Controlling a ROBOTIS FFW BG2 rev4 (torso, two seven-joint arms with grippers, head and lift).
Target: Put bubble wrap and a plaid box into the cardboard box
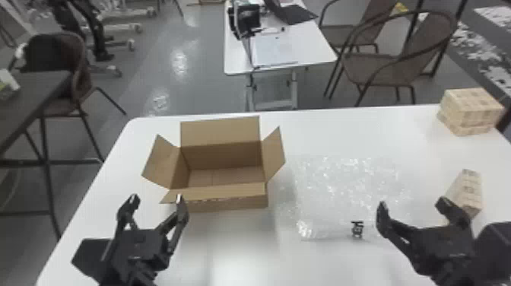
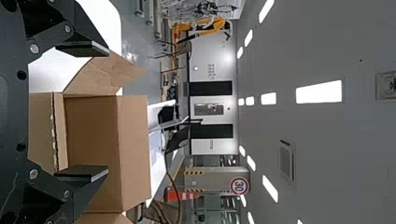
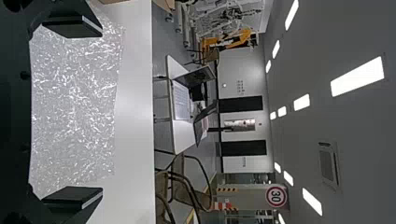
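The white table (image 1: 243, 247) spreads beneath and beyond both sets of my jaws. On it, just ahead of my left gripper (image 1: 156, 197) and a little to its right, the open-topped cardboard box (image 1: 235, 202) sits with its flaps spread and its bottom in sight; those jaws are parted, with nothing between them. The clear bubble wrap (image 1: 342, 186) lies flat on the tabletop, ahead and to the left of my right gripper (image 1: 412, 204), whose jaws are also wide apart and unloaded. A larger plaid box (image 1: 471, 110) sits well beyond those right jaws, at the far right corner. A smaller plaid box (image 1: 470, 186) stands close behind their right finger; whether they touch, I cannot tell. Smallest is a black piece (image 1: 357, 229) by the wrap's near edge. I judge the job unstarted: neither wrap nor plaid box is packed, so both remain to be done, and which plaid one is meant I cannot tell.
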